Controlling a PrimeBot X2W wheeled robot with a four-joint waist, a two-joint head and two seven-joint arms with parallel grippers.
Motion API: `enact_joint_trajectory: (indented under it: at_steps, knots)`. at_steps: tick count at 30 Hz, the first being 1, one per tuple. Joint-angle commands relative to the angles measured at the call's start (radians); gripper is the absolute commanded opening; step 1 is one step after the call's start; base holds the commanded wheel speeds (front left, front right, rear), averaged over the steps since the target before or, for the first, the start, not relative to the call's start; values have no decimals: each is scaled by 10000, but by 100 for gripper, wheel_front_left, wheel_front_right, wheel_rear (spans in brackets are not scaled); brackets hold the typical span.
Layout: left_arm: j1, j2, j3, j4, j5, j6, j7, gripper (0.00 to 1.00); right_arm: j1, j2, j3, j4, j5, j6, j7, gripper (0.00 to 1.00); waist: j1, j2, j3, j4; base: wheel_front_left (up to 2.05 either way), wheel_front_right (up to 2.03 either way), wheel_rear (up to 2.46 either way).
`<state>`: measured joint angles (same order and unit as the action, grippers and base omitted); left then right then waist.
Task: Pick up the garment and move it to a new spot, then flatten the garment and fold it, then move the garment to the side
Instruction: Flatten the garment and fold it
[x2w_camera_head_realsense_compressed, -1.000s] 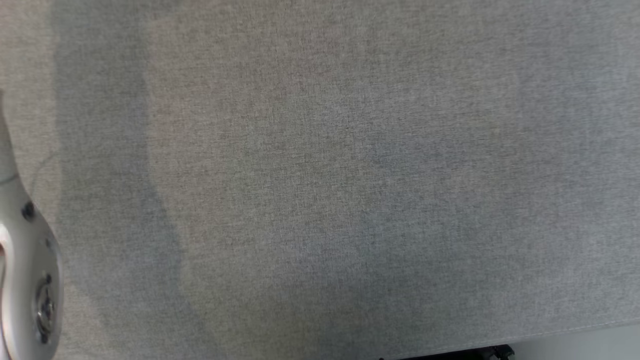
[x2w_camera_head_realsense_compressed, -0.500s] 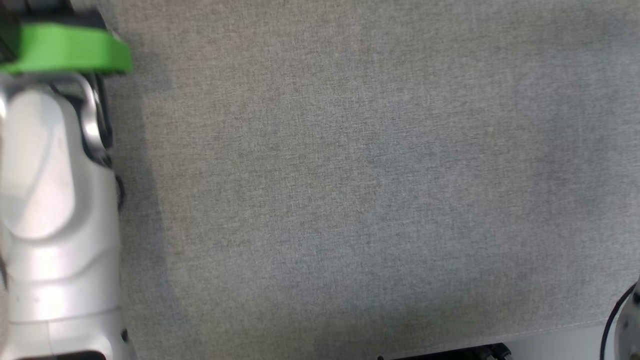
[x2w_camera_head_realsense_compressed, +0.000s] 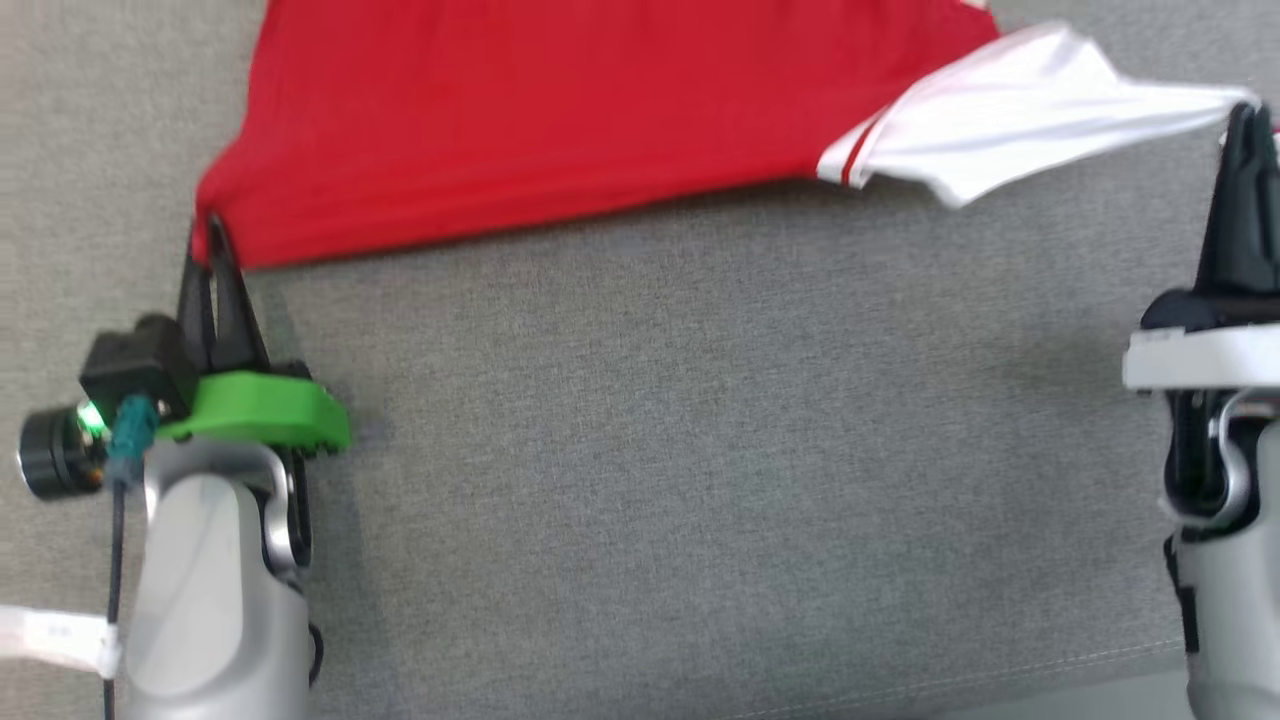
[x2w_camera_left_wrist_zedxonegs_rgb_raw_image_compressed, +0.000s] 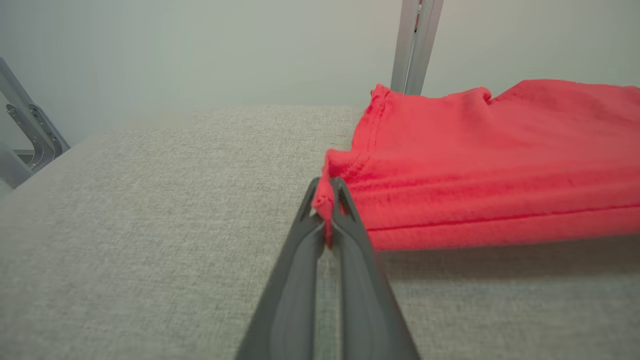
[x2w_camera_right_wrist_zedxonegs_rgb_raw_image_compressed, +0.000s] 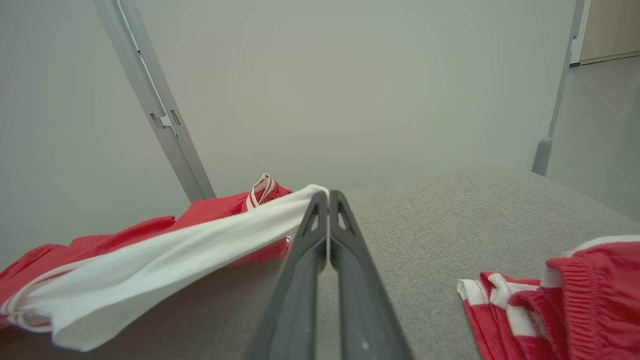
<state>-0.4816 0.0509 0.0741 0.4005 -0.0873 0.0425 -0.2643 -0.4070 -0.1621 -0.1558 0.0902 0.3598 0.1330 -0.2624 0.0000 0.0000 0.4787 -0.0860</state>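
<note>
The garment (x2w_camera_head_realsense_compressed: 560, 110) is a red shirt with a white sleeve (x2w_camera_head_realsense_compressed: 1010, 110), stretched across the far part of the grey cloth table (x2w_camera_head_realsense_compressed: 700, 450). My left gripper (x2w_camera_head_realsense_compressed: 210, 235) is shut on its red corner at the left, and the left wrist view shows that corner (x2w_camera_left_wrist_zedxonegs_rgb_raw_image_compressed: 345, 165) pinched between the fingertips of the left gripper (x2w_camera_left_wrist_zedxonegs_rgb_raw_image_compressed: 326, 192). My right gripper (x2w_camera_head_realsense_compressed: 1245, 115) is shut on the tip of the white sleeve at the right. In the right wrist view the sleeve (x2w_camera_right_wrist_zedxonegs_rgb_raw_image_compressed: 175, 265) runs taut and lifted from the right gripper (x2w_camera_right_wrist_zedxonegs_rgb_raw_image_compressed: 327, 197) back to the red body.
A second red and white piece of clothing (x2w_camera_right_wrist_zedxonegs_rgb_raw_image_compressed: 550, 295) lies crumpled on the table to the right of my right gripper. Grey metal frame posts (x2w_camera_left_wrist_zedxonegs_rgb_raw_image_compressed: 412, 45) (x2w_camera_right_wrist_zedxonegs_rgb_raw_image_compressed: 155, 105) stand behind the table before a pale wall. The table's near edge (x2w_camera_head_realsense_compressed: 1000, 675) runs along the bottom.
Both arms have drawn back toward the near edge and come into the head view. The garment has come into view with them, dragged and stretched between the two grippers.
</note>
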Motion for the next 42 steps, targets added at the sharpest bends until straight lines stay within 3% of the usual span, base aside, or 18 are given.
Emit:
enact_joint_trajectory:
  at_steps: [1, 12, 22, 33, 42]
  knots:
    - [433, 64, 110, 76, -107, 1, 10, 0, 448, 22, -53, 9, 89, -43, -32, 0, 0, 0, -1202, -143, 0, 0, 0]
    - [2739, 47, -123, 274, -803, 188, 10, 0, 3078, 410, 25, 416, 10, -43, -35, 0, 0, 0, -3324, -239, 0, 0, 0]
    - [4644, 57, -365, 74, -1383, 482, 9, 0, 4824, 500, 41, 366, -152, -43, -35, 0, 0, 0, -4500, -276, 0, 0, 0]
    - [5614, 52, -841, -606, -1380, 497, 9, 0, 5661, 601, -14, -145, -42, -44, -35, 0, 0, 0, -4672, 40, 0, 0, 0]
    - [4525, 36, -1474, -744, -1184, 397, 9, 0, 4608, 496, 208, 178, -266, -34, -32, 0, 0, 0, -3896, 192, 0, 0, 0]
